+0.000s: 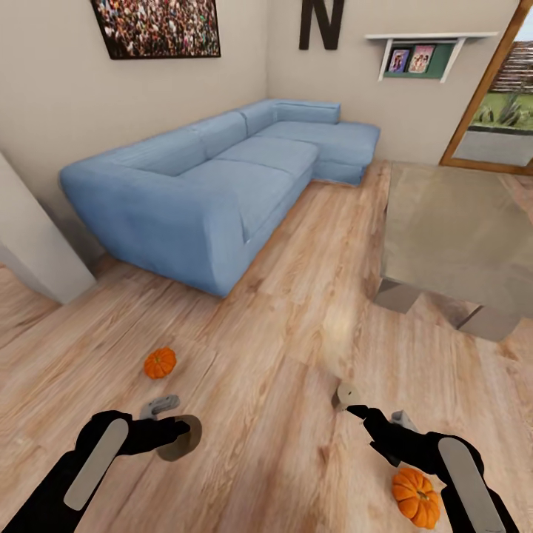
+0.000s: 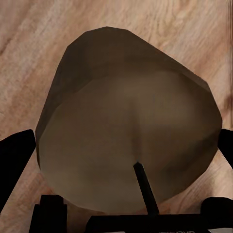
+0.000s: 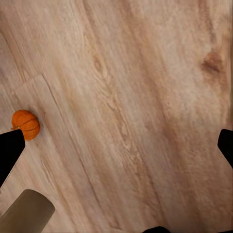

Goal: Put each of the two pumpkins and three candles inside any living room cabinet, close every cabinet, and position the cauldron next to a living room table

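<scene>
My left gripper [image 1: 180, 428] is shut on a beige-grey candle [image 1: 183, 439] low over the wood floor. In the left wrist view that candle [image 2: 126, 121], with its dark wick, spans the gap between the black fingers [image 2: 14, 160]. Bare floor lies just beyond it. One orange pumpkin [image 1: 160, 363] sits farther out; the right wrist view shows it too [image 3: 25, 124]. My right gripper [image 1: 361, 410] is open, its fingers [image 3: 9, 148] wide apart over bare floor. Another candle [image 1: 346, 395] sits at its tip. A second pumpkin [image 1: 416, 496] lies beside the right forearm.
A blue corner sofa [image 1: 222, 170] stands ahead on the left. A glass-topped table [image 1: 459, 222] is at the right. A wall corner [image 1: 33, 244] juts in at the left. Open wood floor runs between sofa and table.
</scene>
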